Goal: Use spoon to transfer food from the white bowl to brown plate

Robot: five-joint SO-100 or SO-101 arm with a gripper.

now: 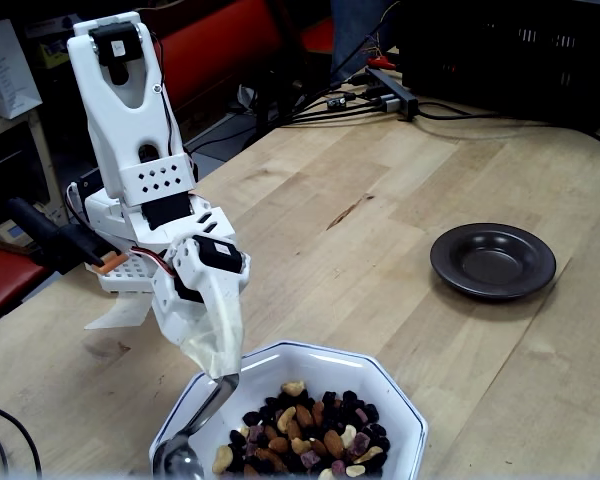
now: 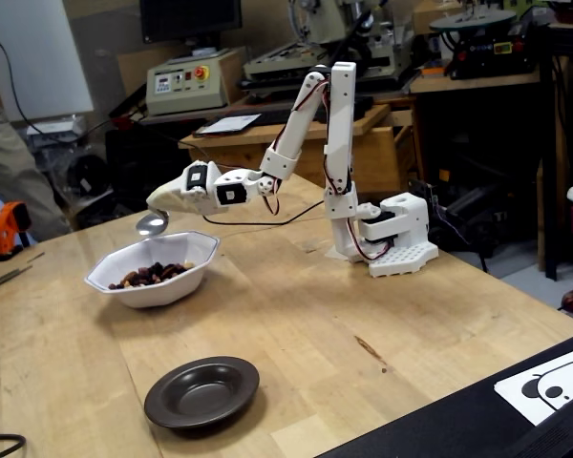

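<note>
My gripper is shut on the cream-taped handle of the silver spoon. The spoon hangs down at the left rim of the white octagonal bowl. In a fixed view the gripper holds the spoon just above the bowl's far rim, and the spoon's bowl looks empty. The food, nuts and dark raisins, lies in the white bowl and also shows in a fixed view. The brown plate is empty, apart from the bowl, and near the table's front edge in a fixed view.
The arm's white base stands on the wooden table. Cables and a power strip lie at the table's back edge. A printed paper and a black strip sit at one corner. An orange tool lies beyond the bowl.
</note>
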